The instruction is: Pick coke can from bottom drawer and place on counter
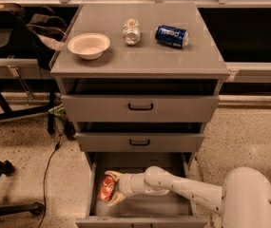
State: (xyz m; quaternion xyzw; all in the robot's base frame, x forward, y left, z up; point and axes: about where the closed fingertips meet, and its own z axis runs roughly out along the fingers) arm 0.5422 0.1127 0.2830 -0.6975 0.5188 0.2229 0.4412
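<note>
Overhead view of the work scene. The grey metal cabinet (192,109) stood at centre on a speckled floor (249,137), with all three of its drawers pulled out in steps, each lower one reaching nearer than the one above. The counter (140,61), the cabinet's flat grey top, carried three items along its far half. The robot's white body (251,201) filled the near right corner, and its white arm (187,190) reached leftward from it into the bottom drawer (140,163). This drawer was the lowest and was drawn out the farthest; its plain grey floor showed on the far side of the arm. The top drawer (182,110) and middle drawer (173,141) each bore a black handle at the centre of the front. Dark chair legs (2,205) stood at the near left, and a black cable (49,170) trailed across the floor between them and the cabinet.

On the counter, a pale bowl (89,45) sat upright at the left. A silver-white can (131,31) stood near the middle, and a blue can (171,35) lay on its side just to the right of it, apart from it.

The coke can (105,189) lay tilted in the left part of the bottom drawer, close to the left wall. The gripper (111,188) was at the can, one tan finger (113,175) on its far side and the other on its near side, pinching the can between them.
</note>
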